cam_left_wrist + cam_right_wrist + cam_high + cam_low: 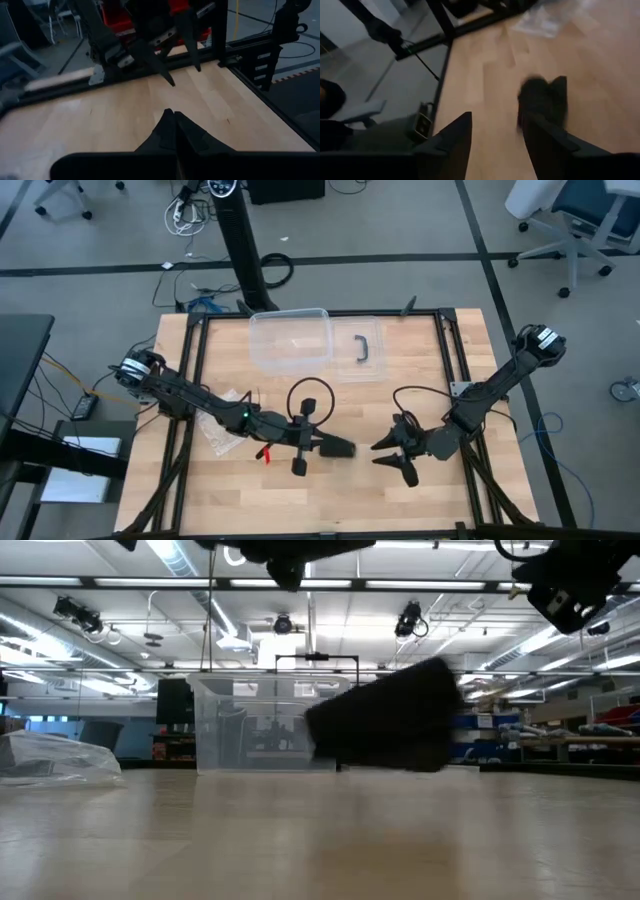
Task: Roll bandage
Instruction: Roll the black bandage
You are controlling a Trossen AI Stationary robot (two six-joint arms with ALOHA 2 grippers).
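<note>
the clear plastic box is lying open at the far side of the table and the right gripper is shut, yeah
Not quite. The clear plastic box does lie open at the far side, but the right gripper is open: the right wrist view shows its fingers spread wide apart.

— What stays unclear above the wooden table [420,380]?
— The bandage [340,447] at the left gripper [322,446] reads only as a dark blur; rolled or flat cannot be told.

— And at table height?
— The bandage hangs smeared before the clear plastic box [250,725], both arms cropped overhead. In the right wrist view, it partly hides behind a finger.
</note>
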